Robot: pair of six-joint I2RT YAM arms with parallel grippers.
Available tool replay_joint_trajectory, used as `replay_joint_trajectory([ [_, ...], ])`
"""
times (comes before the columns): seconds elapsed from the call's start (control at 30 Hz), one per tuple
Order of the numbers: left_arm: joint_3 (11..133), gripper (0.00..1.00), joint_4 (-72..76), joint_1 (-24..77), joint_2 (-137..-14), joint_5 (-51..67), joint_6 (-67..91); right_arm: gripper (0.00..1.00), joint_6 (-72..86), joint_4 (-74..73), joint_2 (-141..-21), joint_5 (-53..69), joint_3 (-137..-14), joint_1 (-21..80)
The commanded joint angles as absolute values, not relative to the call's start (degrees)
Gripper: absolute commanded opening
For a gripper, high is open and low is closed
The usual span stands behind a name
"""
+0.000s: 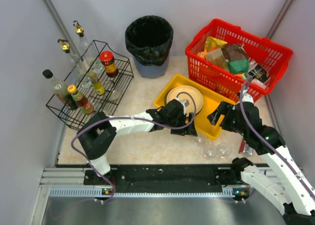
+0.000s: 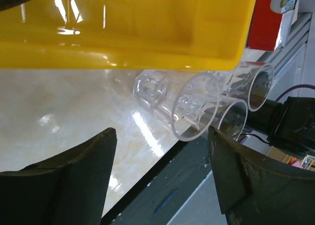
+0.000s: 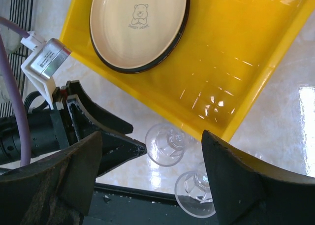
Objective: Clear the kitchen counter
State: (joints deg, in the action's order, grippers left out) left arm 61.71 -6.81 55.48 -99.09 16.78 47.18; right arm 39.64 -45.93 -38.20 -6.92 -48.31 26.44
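On the kitchen counter (image 1: 142,146) stand three clear glasses (image 1: 210,150), upright near the front edge just below the yellow tray's corner. My left gripper (image 1: 191,130) hovers low beside them, open, the nearest glass (image 2: 193,107) lying just ahead of its fingertips and nothing between the jaws (image 2: 161,136). My right gripper (image 1: 215,117) hangs open above the tray's near edge, looking down on two of the glasses (image 3: 167,144), with nothing held (image 3: 152,136). The left gripper's black fingers (image 3: 113,141) reach to within a short gap of the nearer glass.
A yellow tray (image 1: 214,129) holds a cream plate (image 1: 183,98). Behind it are a red basket (image 1: 275,52) full of packets and a black-lined bin (image 1: 149,38). A black wire rack (image 1: 64,114) with bottles stands at the left. The counter's front edge meets a black rail (image 1: 162,173).
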Motion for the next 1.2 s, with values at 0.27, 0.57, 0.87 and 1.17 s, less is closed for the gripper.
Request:
replay_joint_trajectory([
  [0.27,70.58,0.56,-7.2,56.87,-109.07,17.93,47.99,0.8,40.08,-51.5,-34.28,-8.7,-47.64,26.1],
  [0.57,69.78,0.0,-12.38,57.04,-104.16,10.91,44.3,0.81,40.87,-52.12,-32.43,-7.12,-46.14,26.1],
  [0.87,70.49,0.0,-20.65,57.04,-85.9,4.39,37.53,0.94,38.23,-51.77,-30.85,-0.54,-49.21,26.1],
  [1.17,74.78,0.0,-17.85,56.42,-69.1,10.36,42.0,0.99,46.83,-37.92,-28.21,17.11,-54.67,26.1],
])
